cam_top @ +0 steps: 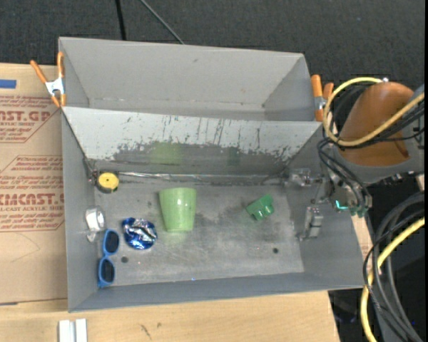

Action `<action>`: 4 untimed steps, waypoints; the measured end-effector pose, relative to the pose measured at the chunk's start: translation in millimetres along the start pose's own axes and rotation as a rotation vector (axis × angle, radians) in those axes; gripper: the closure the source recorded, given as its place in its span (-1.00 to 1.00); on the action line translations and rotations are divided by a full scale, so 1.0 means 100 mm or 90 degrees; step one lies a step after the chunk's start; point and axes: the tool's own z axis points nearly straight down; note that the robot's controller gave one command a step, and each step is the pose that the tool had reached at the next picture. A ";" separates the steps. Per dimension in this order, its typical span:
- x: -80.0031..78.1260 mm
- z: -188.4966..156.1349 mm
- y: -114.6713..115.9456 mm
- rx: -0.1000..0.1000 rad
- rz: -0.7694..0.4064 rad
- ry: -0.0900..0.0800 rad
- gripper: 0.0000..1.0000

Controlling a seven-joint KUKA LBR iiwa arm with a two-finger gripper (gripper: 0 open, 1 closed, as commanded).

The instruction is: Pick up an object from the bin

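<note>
The jaws hang low at the right end of the grey bin (185, 77), close to the foot of its right wall and over bare floor. They are silvery grey and spread apart; nothing shows between them. Above them, the arm's orange cover (371, 123) and looped yellow cables sit outside the bin's right rim.

The thing nearest to the jaws is a small dark green block (259, 208). It lies on the bin floor to the view's left of the jaws, level with them and clear of them, with a strip of bare floor between. It is a little longer than it is wide, and its long axis seems to run across the bin, tilted slightly up toward the right.

Further left stands a pale green cup (177, 209), its wider end toward the back wall. The rest lies well apart from the jaws at the bin's left end: a yellow disc (108, 182) near the back, a small silvery piece (94, 219), a crumpled blue and white wrapper (139, 234), and blue sunglasses (107, 257) along the left wall.
</note>
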 end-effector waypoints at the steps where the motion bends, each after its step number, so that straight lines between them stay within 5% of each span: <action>1: -0.28 0.69 0.35 -0.001 -0.181 -0.003 -1.00; 2: -0.29 0.67 0.33 0.001 -0.180 -0.005 1.00; 3: -0.14 -1.98 0.48 0.003 -0.182 -0.012 1.00; 4: -0.14 -0.77 0.24 0.000 -0.410 -0.002 1.00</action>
